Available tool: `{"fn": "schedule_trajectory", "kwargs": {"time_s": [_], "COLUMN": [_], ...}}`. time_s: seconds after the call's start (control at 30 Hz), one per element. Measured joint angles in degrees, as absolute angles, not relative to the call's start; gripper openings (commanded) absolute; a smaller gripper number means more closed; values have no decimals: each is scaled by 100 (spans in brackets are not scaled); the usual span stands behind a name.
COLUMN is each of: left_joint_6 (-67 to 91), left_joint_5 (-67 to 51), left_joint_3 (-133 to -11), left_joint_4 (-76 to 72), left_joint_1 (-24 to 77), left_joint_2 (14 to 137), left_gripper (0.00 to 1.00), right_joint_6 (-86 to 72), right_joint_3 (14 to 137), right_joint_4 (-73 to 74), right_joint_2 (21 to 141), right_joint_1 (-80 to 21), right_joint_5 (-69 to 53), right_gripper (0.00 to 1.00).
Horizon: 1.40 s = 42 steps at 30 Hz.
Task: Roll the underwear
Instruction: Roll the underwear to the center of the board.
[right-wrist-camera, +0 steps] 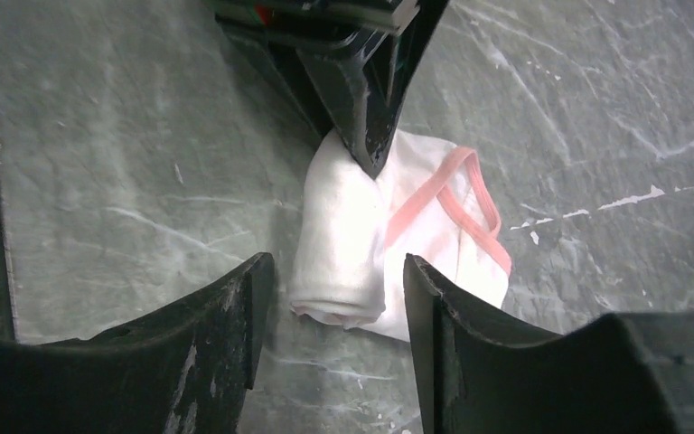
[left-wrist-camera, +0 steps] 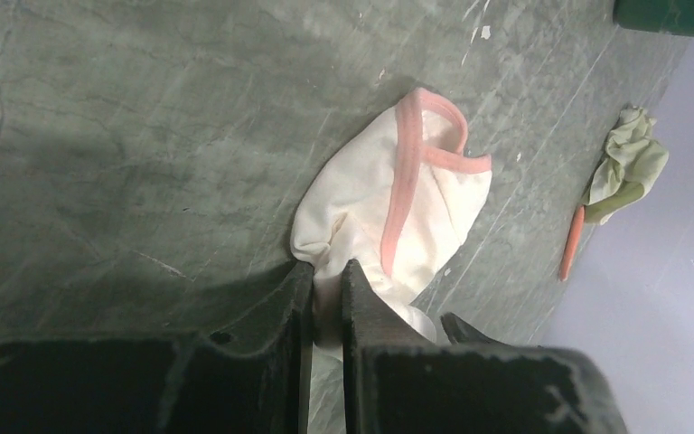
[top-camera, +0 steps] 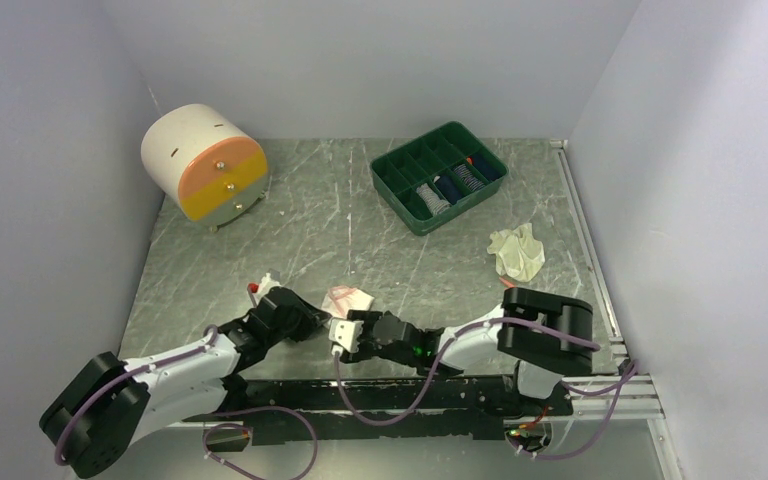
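Note:
The white underwear with pink trim (top-camera: 347, 298) lies on the grey table, part rolled along one side (right-wrist-camera: 343, 244). My left gripper (left-wrist-camera: 327, 282) is shut on a bunched edge of that cloth (left-wrist-camera: 398, 199). In the right wrist view its black fingers (right-wrist-camera: 366, 108) pinch the roll's far end. My right gripper (right-wrist-camera: 336, 264) stands open, the roll's near end between its fingers. From above, both grippers meet at the garment, left (top-camera: 320, 313) and right (top-camera: 345, 328). The cream-white underwear (top-camera: 517, 251) lies crumpled at the right, seen also as a cream-white heap (left-wrist-camera: 628, 163).
A green compartment tray (top-camera: 396, 186) with rolled items stands at the back right. A round white, orange and yellow drawer unit (top-camera: 205, 165) sits at the back left. A thin orange stick (left-wrist-camera: 572, 242) lies beside the cream garment. A metal rail (top-camera: 590, 250) runs along the right edge.

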State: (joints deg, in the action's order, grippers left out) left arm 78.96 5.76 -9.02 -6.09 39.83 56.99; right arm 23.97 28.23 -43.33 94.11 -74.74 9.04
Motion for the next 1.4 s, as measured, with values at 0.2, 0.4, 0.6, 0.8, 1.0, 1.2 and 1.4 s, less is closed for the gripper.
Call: {"fn": "schedule_trajectory", "kwargs": {"time_s": [0.2,0.4,0.6,0.8,1.0,1.2,1.4], "left_joint_6": [7909,7913,7913,7913,7859,7688,7439], "left_joint_5": [596,593,593,596,526,373,349], "left_joint_3": [-928,-991,-1039,-1052,-1090,-1142,-974], "left_joint_4": [-491,-454,-390,-355,248,1870,2849], "left_joint_1": [3983,3983,3983,3983,3981,3979,3979], "left_joint_2": [5660,5736,5774,5594,4842,3566,2338], "left_gripper": [5,5,15,75,86,96,95], "right_joint_6": [2679,2757,2770,2340,786,-849,-2161], "right_joint_3": [2921,3107,3124,3122,3065,3033,2668], "right_joint_4": [-4329,-4340,-4407,-4512,-4814,-4901,-6250], "right_joint_2": [9789,9966,10077,10077,10095,10101,10680], "right_joint_1": [-7522,-7559,-7566,-7485,-7030,-6886,-6794], "right_joint_5": [1020,1052,1118,917,-298,-1197,-1520], "right_gripper": [54,44,8,0,0,0,0]}}
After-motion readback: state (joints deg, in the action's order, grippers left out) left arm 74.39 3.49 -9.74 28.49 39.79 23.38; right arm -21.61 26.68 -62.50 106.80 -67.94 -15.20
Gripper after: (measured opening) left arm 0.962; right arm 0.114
